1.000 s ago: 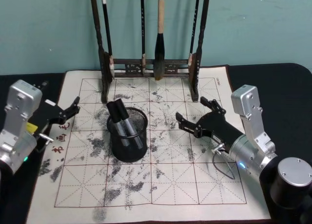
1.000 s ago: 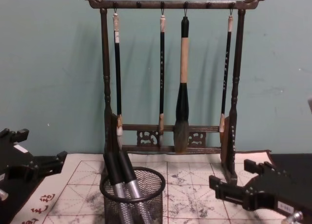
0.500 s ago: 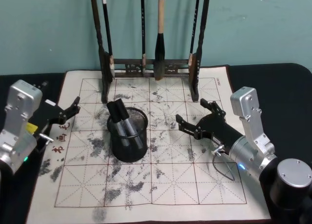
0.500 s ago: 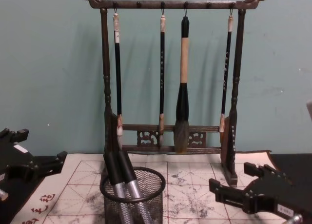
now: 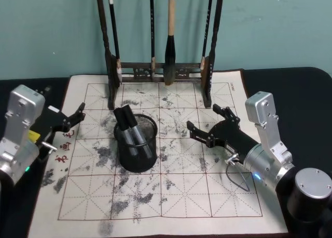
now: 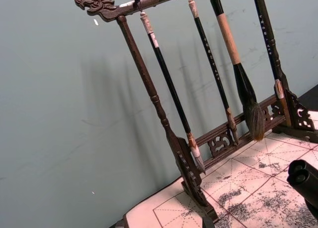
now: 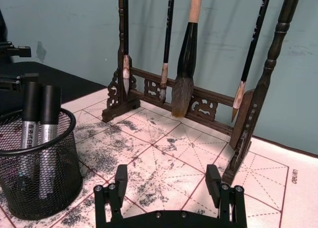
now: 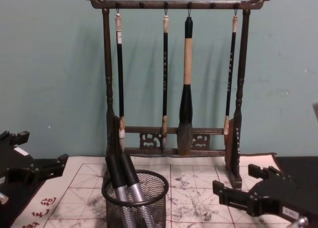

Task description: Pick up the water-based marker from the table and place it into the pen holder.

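My right claw [image 5: 206, 128] is hovering low over the calligraphy practice mat [image 5: 171, 196], spread wide and carrying nothing, just to the right of the pen holder [image 5: 136, 147]. Compared with a second ago it has barely shifted, drifting slightly toward my body and then back; nothing else on the desk [image 5: 306, 93] has moved. Two water-based markers [image 5: 132, 131] are standing inside the mesh cup, black caps up, leaning toward its rear-left rim; in the right wrist view the markers [image 7: 39, 126] are showing silver barrels behind the mesh of the pen holder [image 7: 37, 176]. My left claw [image 5: 72, 119] is resting parked at the mat's left edge, also spread and empty. The brush rack [image 5: 161, 41] with four hanging brushes is standing behind the cup, apart from it. I am seeing no loose marker on the mat, so I am judging the placement done and my right arm idling after release.
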